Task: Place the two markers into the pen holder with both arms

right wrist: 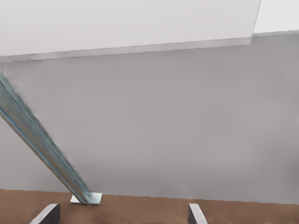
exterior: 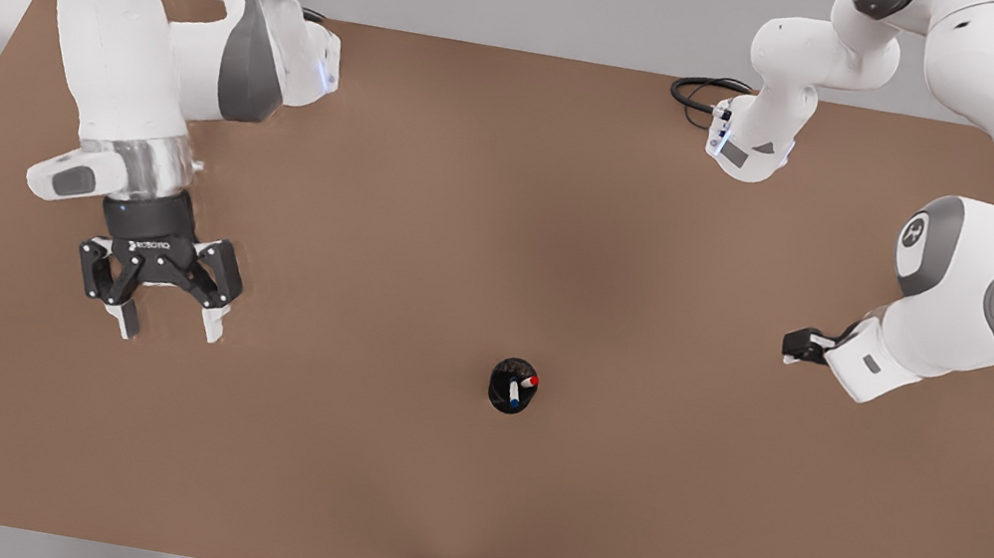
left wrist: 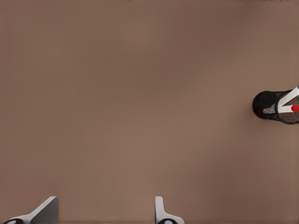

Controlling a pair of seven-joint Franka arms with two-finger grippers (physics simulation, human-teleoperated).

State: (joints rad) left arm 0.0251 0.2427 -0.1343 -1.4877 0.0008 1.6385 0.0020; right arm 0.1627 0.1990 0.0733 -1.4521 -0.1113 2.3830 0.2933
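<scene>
Pen holder: the black pen holder (exterior: 511, 386) stands upright on the brown tabletop (exterior: 507, 220), a little below centre in the front view.

Markers: both of the two markers (exterior: 522, 391) sit inside the cup, leaning against each other; the red-capped marker (exterior: 529, 382) tips toward the front view's right, the blue-capped marker (exterior: 514, 401) toward the lower edge. Their long axes run nearly upright, cap ends poking above the rim.

Left hand: the left hand (exterior: 168, 328) hangs over bare tabletop at the front view's left, well apart from the cup, fingers spread and holding nothing; its wrist view catches the cup at the frame's right edge.

Right hand: the right hand (exterior: 794, 345) is tucked at the front view's right, aimed sideways toward a grey wall and a metal frame strut (right wrist: 42, 147); its white fingertips (right wrist: 196, 215) stand apart on nothing.

Progress: the task looks complete, both arms apparently waiting.

Risk: the markers stand taller than the short cup, so a careless sweep of either arm past it could clip a cap and topple the holder, spilling both.
</scene>
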